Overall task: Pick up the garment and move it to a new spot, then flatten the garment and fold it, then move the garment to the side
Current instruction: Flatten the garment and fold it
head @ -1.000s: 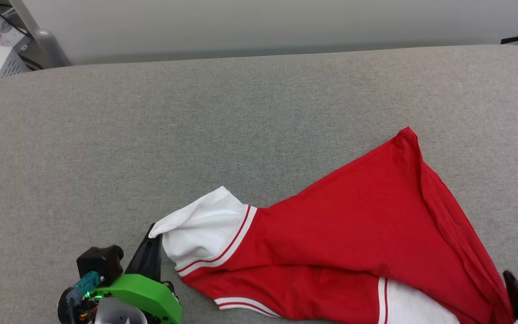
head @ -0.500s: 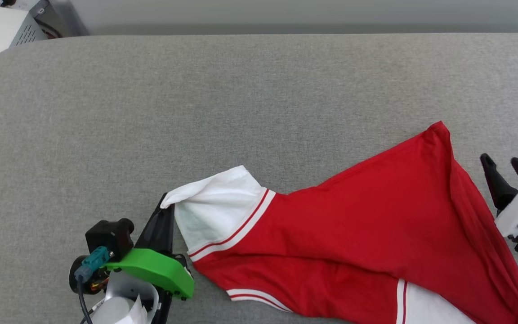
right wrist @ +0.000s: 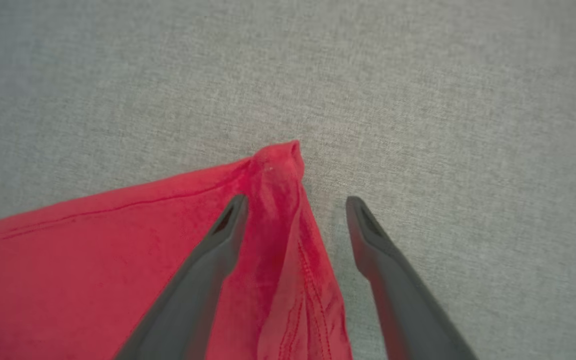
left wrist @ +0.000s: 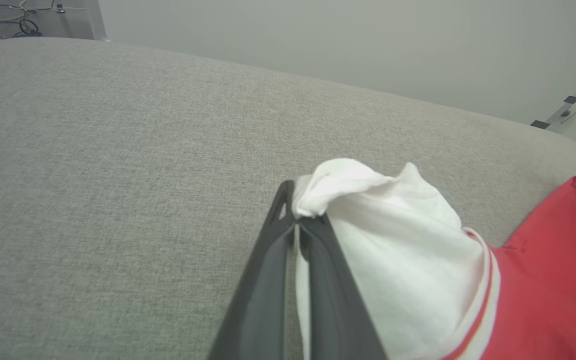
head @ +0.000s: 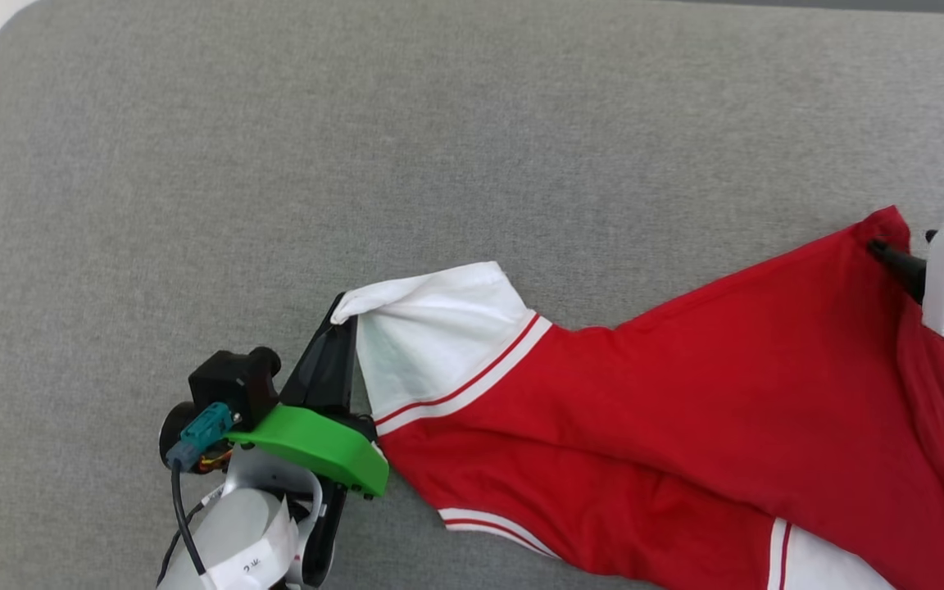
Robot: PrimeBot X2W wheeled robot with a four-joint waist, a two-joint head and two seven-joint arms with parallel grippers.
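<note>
Left jaws are pinched shut on the white sleeve [left wrist: 393, 225] tip. Right jaws gape wide, straddling the red hem corner [right wrist: 278, 165]. The garment [head: 726, 385] lies bunched at the counter's [head: 439, 123] near right, its long axis running sleeve to hem, which points to the far right corner. Flattening looks barely begun; folding and moving aside remain.

Broad grey surface [head: 357, 123] free left and ahead, garment [head: 685, 393] sprawled right

Head view: garment [head: 685, 410] cut off bottom-right; right gripper [right wrist: 294, 202] mostly beyond right edge.
</note>
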